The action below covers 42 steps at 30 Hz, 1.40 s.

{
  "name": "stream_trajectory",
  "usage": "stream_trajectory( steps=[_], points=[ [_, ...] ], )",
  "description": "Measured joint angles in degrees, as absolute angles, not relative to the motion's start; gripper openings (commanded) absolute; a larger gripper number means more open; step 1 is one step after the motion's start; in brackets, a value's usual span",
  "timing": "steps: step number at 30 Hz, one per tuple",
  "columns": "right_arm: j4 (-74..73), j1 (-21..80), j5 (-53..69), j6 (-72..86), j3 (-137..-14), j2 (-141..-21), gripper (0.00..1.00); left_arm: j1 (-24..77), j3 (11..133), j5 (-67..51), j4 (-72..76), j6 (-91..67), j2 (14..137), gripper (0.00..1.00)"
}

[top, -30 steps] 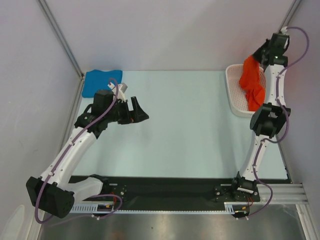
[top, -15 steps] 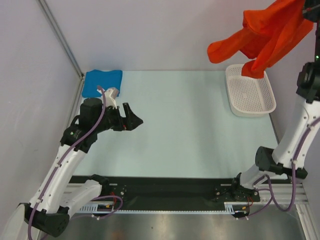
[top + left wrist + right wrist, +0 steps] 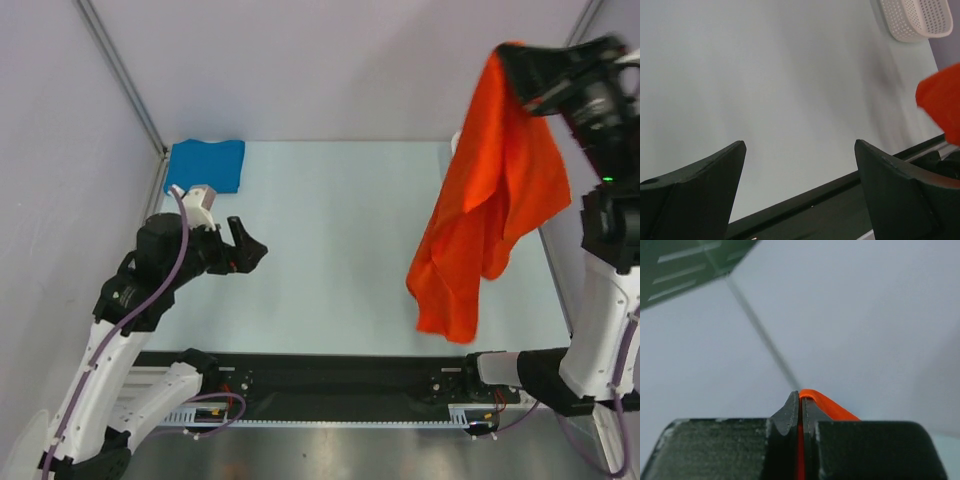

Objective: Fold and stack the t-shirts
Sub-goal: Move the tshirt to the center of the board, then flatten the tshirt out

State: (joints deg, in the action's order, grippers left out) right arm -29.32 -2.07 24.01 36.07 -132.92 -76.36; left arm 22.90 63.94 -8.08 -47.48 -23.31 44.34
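Note:
The orange-red t-shirt (image 3: 490,210) hangs in the air over the right side of the table, pinched at its top by my right gripper (image 3: 512,58), which is raised high. In the right wrist view the jaws (image 3: 800,400) are shut on a fold of the orange cloth (image 3: 825,405). The blue t-shirt (image 3: 206,164) lies folded at the far left corner of the table. My left gripper (image 3: 248,250) is open and empty above the left part of the table; its wrist view shows the fingers (image 3: 705,175) wide apart and a corner of the orange shirt (image 3: 942,102) at the right.
The white perforated basket (image 3: 915,20) stands at the far right of the table, mostly hidden behind the hanging shirt in the top view. The table's black front rail (image 3: 330,375) runs along the near edge. Grey walls enclose the back and sides.
My right gripper has lifted the orange shirt out of the basket, and the shirt now hangs down lower and further forward. My left arm has drawn back toward the near left, away from the blue shirt.

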Motion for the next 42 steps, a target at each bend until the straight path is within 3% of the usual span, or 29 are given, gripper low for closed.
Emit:
stream_trajectory(
  steps=[4,5,7,8,12,19,25,32,39,42],
  points=[
    [-32.7,19.6,19.9,34.7,-121.3,-77.1,0.02,22.9,66.8,-3.0,-50.2,-23.1,41.3,0.98],
    [-33.1,23.9,18.9,34.8,-118.0,-77.8,0.2,22.9,67.6,-2.0,-50.6,-23.0,40.6,0.98],
    [-32.5,30.4,18.2,35.5,-111.5,-81.0,0.4,23.0,69.2,0.2,-51.2,-23.0,38.6,0.98],
    [-32.9,33.6,17.8,36.3,-108.6,-83.6,0.57,23.0,69.9,1.1,-51.5,-23.0,37.5,0.98],
    [-35.7,39.3,19.4,37.8,-106.5,-94.1,0.76,23.0,71.1,2.7,-51.9,-23.0,34.2,0.97],
    [-47.5,36.8,19.2,34.7,-105.7,-95.3,0.68,23.0,69.2,-0.4,-53.3,-23.0,36.1,0.91],
    [-52.2,32.4,15.2,34.2,-80.6,-77.7,0.62,24.1,63.3,-9.6,-50.2,-23.6,46.3,0.86],
    [-53.6,34.7,14.8,42.5,-51.7,-65.3,0.61,38.0,57.4,-9.0,-48.1,-26.1,63.2,0.91],
    [-53.3,43.4,11.2,49.7,-44.7,-61.2,0.61,46.6,57.5,-2.0,-46.9,-28.5,73.8,0.89],
    [-52.6,44.3,9.2,51.5,-42.1,-60.6,0.61,48.9,59.4,0.5,-46.3,-28.5,80.4,0.83]
  ],
)
